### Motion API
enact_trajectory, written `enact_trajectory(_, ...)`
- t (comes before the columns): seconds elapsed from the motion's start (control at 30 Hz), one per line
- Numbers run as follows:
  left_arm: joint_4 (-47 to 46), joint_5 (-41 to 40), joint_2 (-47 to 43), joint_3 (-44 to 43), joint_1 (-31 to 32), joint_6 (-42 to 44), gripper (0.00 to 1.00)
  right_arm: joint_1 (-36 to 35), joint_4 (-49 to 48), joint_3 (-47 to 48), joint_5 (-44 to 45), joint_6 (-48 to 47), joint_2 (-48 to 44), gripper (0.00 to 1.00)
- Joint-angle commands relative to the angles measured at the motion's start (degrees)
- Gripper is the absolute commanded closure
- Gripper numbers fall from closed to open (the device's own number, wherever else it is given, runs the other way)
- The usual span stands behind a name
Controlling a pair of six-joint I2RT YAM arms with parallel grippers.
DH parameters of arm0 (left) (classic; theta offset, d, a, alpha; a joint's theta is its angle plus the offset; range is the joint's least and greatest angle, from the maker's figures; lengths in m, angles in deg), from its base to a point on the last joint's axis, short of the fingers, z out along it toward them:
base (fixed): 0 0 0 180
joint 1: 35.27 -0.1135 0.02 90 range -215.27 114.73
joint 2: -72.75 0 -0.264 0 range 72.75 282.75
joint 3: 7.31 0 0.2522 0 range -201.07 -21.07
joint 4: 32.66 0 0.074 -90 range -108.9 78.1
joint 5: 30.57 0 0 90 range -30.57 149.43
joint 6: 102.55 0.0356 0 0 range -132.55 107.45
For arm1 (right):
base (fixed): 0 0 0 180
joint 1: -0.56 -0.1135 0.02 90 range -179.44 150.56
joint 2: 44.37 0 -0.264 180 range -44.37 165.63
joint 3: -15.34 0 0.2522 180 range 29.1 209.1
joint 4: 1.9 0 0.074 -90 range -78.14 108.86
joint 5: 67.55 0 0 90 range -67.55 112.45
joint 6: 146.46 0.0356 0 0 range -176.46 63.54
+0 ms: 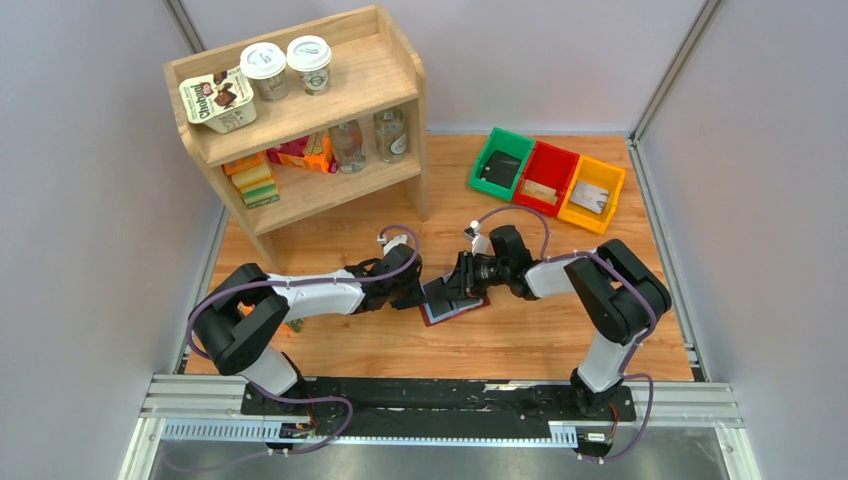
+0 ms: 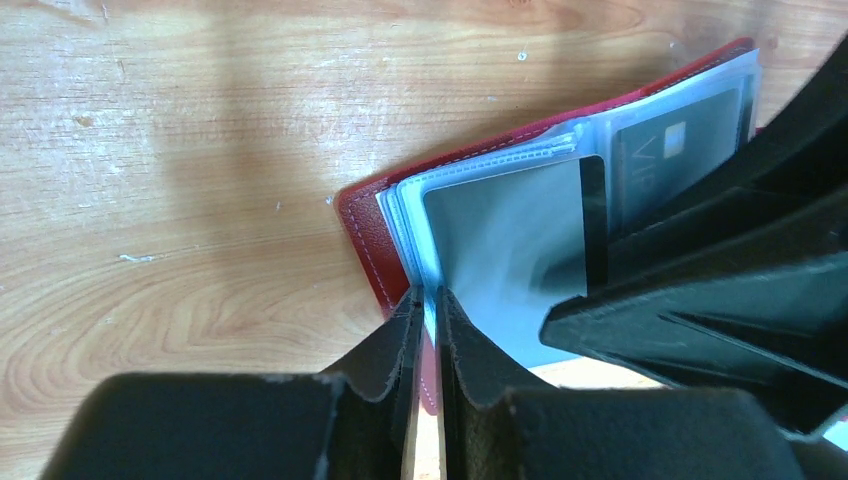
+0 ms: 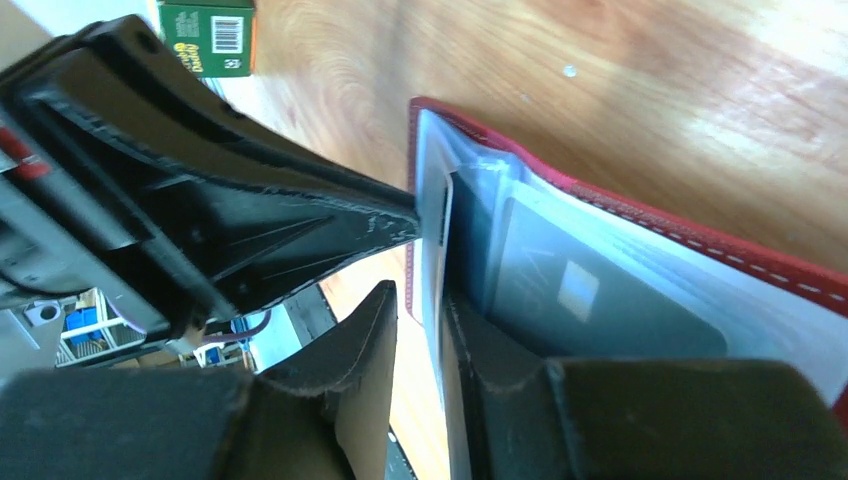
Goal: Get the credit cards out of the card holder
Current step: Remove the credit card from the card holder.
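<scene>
Pinches the edge of a clear sleeve [image 2: 500, 250] in clenched left jaws; has a second sleeve [image 3: 430, 195] between parted right jaws. Shows a black card [image 3: 466, 240] and greyish card [image 3: 600, 290] tucked inside the maroon card holder [image 1: 452, 312], spread open on the table [image 1: 540, 345] between the arms.

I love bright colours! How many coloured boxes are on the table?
3, in a row, far right on the table: a green box, a red box, a yellow box. One more, green and orange, partly hidden under the left arm.

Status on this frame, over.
Left gripper shut on card holder sleeve. Right gripper slightly open around neighbouring sleeve edge. Credit cards not yet out. No obstruction seen.
</scene>
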Motion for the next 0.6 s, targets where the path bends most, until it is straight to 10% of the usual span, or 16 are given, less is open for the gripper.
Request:
enact_trajectory(0.0, 6.23, -0.61, 2.61, 0.15, 0.36, 2.74, 0.85, -1.09, -1.97, 2.60, -1.57, 1.48, 2.42, 0.73)
enact_trajectory(0.57, 11.33, -2.63, 3.67, -1.96, 0.45, 5.29, 0.98, 1.01, -4.87, 0.93, -4.20, 3.85, 0.76, 0.77)
